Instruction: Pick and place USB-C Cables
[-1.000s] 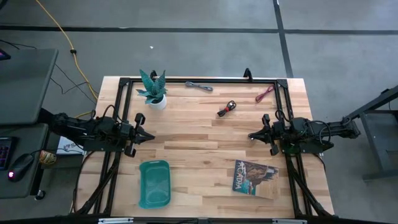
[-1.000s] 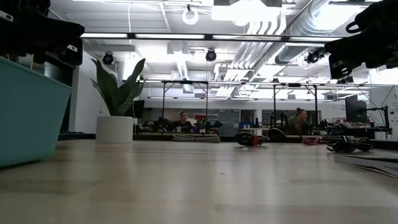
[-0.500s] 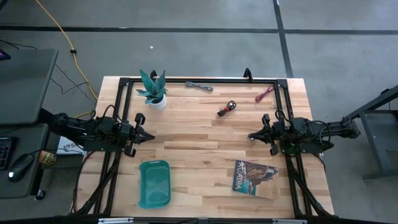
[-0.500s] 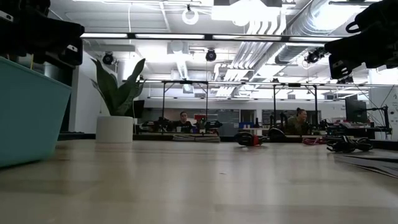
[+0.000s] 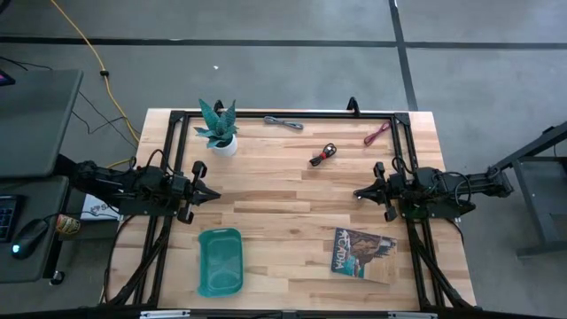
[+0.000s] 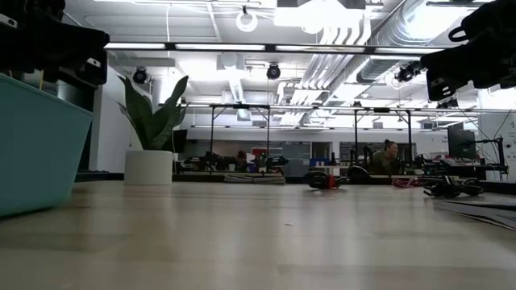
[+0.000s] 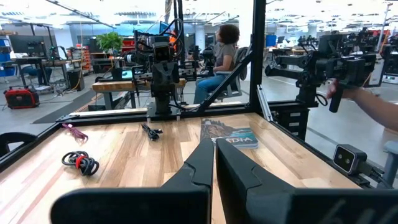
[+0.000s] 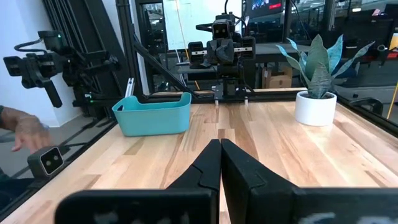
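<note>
Bench big, teal tray lower left. Left hand and right hand mid-frame, both clenched, empty. 4 cables: grey cable, black-red cable, maroon cable upper middle, black cable under right hand. Open hand first, drop straight on coil.

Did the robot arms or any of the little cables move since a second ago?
No, nothing on the table moved. The left pincer and right pincer wait shut at the table's sides, holding nothing. The grey cable, black-and-red cable, maroon cable and black cable lie where they were, and the teal tray stays empty.
</note>
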You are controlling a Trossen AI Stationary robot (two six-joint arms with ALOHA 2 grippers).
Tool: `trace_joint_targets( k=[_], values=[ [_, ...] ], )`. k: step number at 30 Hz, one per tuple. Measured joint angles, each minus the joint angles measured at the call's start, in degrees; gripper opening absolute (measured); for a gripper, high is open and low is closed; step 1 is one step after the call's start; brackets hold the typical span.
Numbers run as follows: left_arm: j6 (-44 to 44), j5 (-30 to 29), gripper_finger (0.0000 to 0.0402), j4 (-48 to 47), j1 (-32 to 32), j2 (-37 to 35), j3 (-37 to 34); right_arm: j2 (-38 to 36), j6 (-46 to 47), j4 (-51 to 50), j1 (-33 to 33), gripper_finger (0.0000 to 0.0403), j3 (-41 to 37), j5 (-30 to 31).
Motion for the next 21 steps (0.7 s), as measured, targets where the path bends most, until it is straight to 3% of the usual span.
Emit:
trace_joint_targets(
  k=[21],
  values=[
    [0.0,0.0,0.0001,0.0,0.0,0.0,0.0,0.0,-0.2,0.3,0.0,0.0000,0.0,0.2]
  ],
)
